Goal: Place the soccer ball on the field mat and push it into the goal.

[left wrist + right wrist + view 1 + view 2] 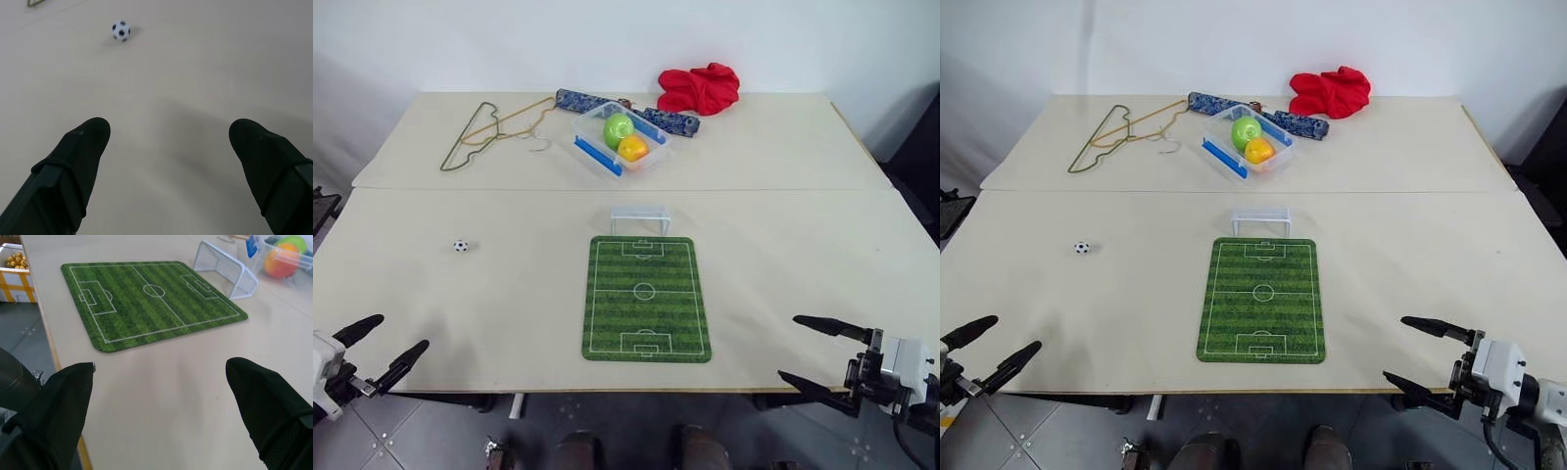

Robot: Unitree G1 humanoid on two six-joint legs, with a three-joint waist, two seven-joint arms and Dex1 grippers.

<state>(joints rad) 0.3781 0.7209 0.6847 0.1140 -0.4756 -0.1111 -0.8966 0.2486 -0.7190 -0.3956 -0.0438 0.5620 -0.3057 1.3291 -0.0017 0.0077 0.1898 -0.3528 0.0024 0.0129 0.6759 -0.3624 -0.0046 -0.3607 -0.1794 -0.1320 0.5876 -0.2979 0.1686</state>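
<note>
- The soccer ball (460,246) sits alone on the bare table (783,255), well to the left of the field mat (646,299). It is not on the mat yet.
- We think the ball is very light, hard and smooth. It is round, so it may roll away at a small bump. We would pinch it gently from two sides, right across its middle, so it does not pop out.
- The mat lies flat in the middle of the table, near our edge. It looks thin and soft.
- The goal (639,218) stands just beyond the far end of the mat, its open side facing the mat. It looks light too, so a hard push could tip it.
- Our left gripper (380,351) is wide open and holds nothing. It hangs at the near left edge, with the ball farther out in front of it.
- Our right gripper (813,352) is open and empty too, at the near right edge.
- Far back we see a clear box (619,142) with fruits, a red cloth (700,88) and hangers (484,132).
</note>
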